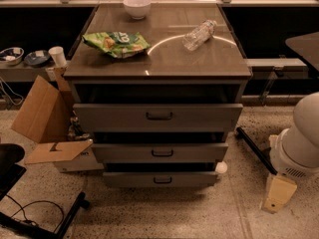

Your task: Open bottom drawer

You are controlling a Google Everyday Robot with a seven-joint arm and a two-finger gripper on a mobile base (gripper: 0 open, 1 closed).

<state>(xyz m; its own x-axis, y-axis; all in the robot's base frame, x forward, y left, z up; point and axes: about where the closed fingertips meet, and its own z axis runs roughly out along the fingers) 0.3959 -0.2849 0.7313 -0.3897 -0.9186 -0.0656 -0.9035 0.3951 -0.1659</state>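
The bottom drawer (pixel 159 179) is the lowest and narrowest grey front of the cabinet, with a small dark bar handle (pixel 162 180). It stands out a little from the cabinet, below the middle drawer (pixel 159 152) and the tall top drawer (pixel 157 117), which also stand out. My white arm (pixel 299 138) is low at the right of the cabinet. Its beige end piece, the gripper (pixel 278 193), hangs near the floor, right of the bottom drawer and clear of it.
On the cabinet top lie a green chip bag (pixel 116 43), a white bowl (pixel 137 6) and a plastic bottle (pixel 198 34). An open cardboard box (pixel 47 118) stands at the left. A dark chair base (pixel 30 218) is at the lower left. A black leg (pixel 254 151) crosses the floor at the right.
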